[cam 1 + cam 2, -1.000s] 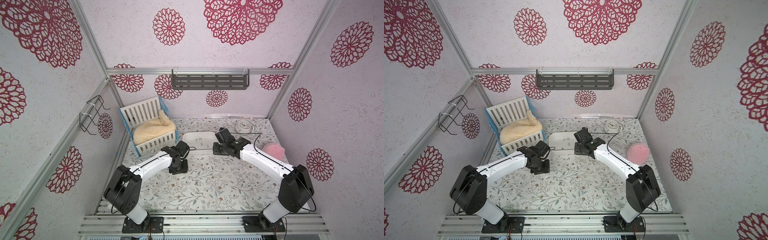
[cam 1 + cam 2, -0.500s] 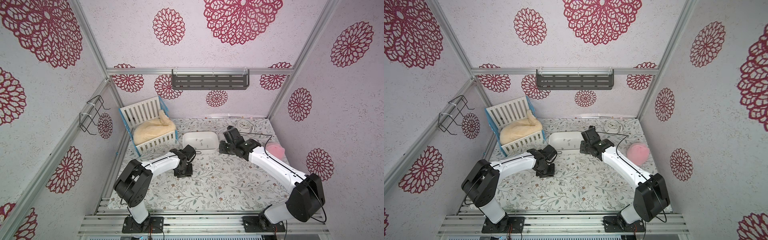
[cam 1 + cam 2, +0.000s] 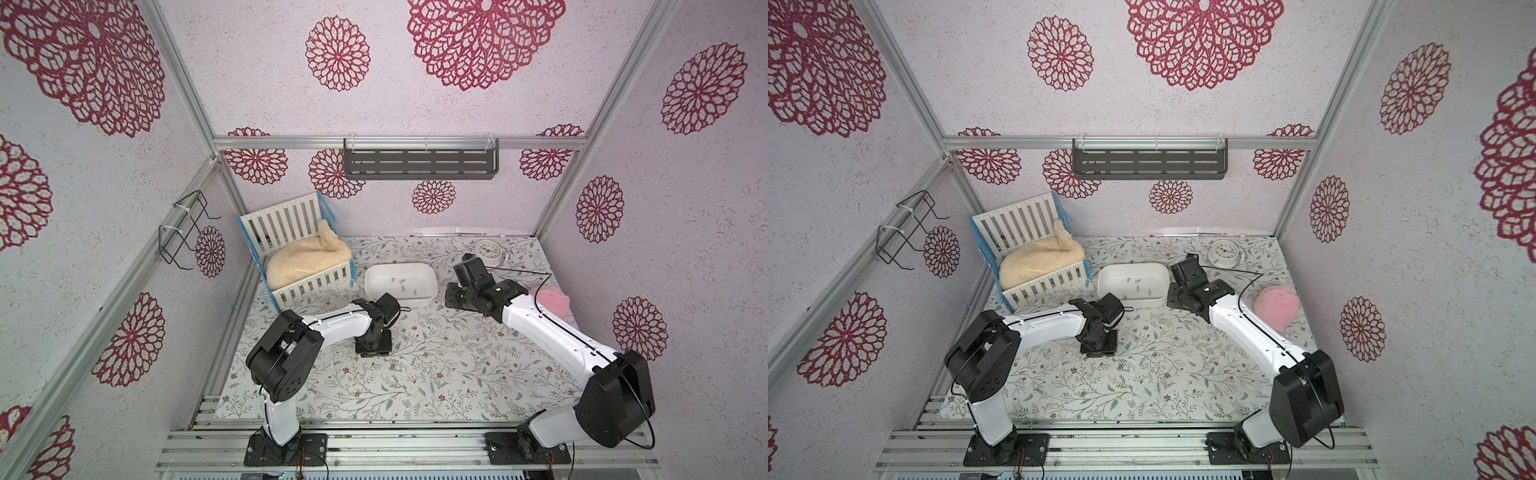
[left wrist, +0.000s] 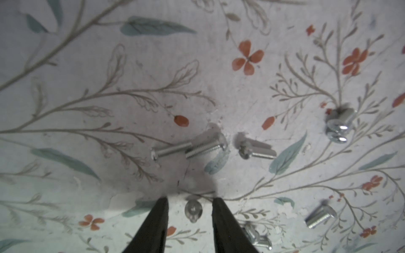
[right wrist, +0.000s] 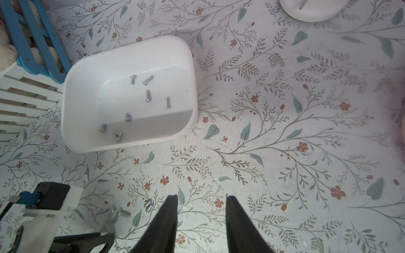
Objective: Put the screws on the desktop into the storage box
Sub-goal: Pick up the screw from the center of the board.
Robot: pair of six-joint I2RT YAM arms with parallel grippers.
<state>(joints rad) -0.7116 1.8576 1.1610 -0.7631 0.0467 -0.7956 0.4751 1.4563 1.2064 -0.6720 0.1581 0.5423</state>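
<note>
Several screws [image 4: 256, 152] lie scattered on the flowered desktop [image 4: 87, 65]; both top views show them as small specks [image 3: 397, 365] [image 3: 1123, 365] in front of my left arm. My left gripper [image 4: 190, 199] points down at the desktop, open, and one screw [image 4: 192, 210] stands head-up between its fingers [image 4: 160, 219] without touching them. The white storage box [image 3: 432, 286] [image 5: 188, 54] holds several screws [image 5: 148, 96]. My right gripper [image 5: 201, 196] [image 3: 454, 298] hovers open and empty, just right of the box.
A white slatted crib [image 3: 299, 257] with a cream blanket stands at the back left, close to the box. A small clock [image 3: 488, 251] and a pink fluffy thing [image 3: 548, 301] sit at the right. The left wrist camera [image 5: 50, 197] shows near the loose screws [image 5: 149, 204].
My left gripper has moved a little to the right and now stands over the loose screws. My right gripper has swung from over the box's right end out to its right side.
</note>
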